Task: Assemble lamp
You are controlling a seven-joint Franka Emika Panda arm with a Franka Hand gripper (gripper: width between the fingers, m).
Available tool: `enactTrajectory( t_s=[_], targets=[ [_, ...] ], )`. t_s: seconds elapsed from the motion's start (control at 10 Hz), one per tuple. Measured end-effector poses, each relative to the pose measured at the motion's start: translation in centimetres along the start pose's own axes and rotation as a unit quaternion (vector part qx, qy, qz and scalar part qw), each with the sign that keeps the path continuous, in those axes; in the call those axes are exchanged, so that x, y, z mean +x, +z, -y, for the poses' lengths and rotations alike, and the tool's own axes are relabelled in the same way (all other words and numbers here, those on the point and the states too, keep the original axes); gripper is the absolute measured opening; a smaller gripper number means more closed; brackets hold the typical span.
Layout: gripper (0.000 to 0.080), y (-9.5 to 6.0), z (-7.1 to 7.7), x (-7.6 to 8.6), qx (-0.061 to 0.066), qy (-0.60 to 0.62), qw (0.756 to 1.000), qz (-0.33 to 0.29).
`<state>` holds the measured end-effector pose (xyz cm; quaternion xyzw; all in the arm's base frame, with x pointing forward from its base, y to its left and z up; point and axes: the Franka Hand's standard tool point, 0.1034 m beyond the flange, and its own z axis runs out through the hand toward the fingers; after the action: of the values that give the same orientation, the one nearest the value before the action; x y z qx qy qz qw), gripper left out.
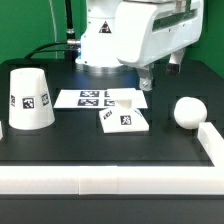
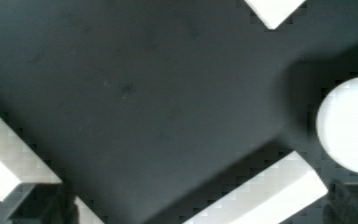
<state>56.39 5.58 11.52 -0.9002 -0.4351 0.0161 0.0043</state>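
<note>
My end effector [image 1: 148, 82] hangs above the tabletop [image 1: 70, 140], fingers spread wide and empty. The shade [image 1: 30, 100] stands well away, the bulb nearest me and the base near. I judge I should centre squarely over the base before descending.

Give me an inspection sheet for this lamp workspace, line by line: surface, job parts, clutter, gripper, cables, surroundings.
Surface: black table, white rail along its near edge and the exterior view's right.
Job's things: shade standing wide end down, base flat, bulb lying loose; all apart, none joined.
Clutter: only the marker board, behind the base.
Gripper: gripper above the table behind the base, holding nothing; open.
Cables: several cables, it seems, behind the arm.
Surroundings: green backdrop.
</note>
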Motion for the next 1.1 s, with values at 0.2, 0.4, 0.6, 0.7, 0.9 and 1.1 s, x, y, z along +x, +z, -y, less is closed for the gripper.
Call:
enactTrajectory(
  t_s=[0.2,0.4,0.6,0.7,0.9,1.1],
  targets=[
    [0.0699,0.0,0.0,0.0,0.0,0.0,1.0,0.0],
    [0.0699,0.0,0.0,0.0,0.0,0.0,1.0,0.0],
    [0.0699,0.1,0.2,-1.2,0.001,-0.006,1.0,0.003],
    [0.0699,0.0,0.9,-3.0,-0.001,0.0,1.0,0.003],
    [0.0699,0.8,2.2,-7.2,-0.001,-0.003,1.0,0.005],
    [0.0699,2.0,3.2,-10.3,0.006,0.005,1.0,0.011]
  ],
)
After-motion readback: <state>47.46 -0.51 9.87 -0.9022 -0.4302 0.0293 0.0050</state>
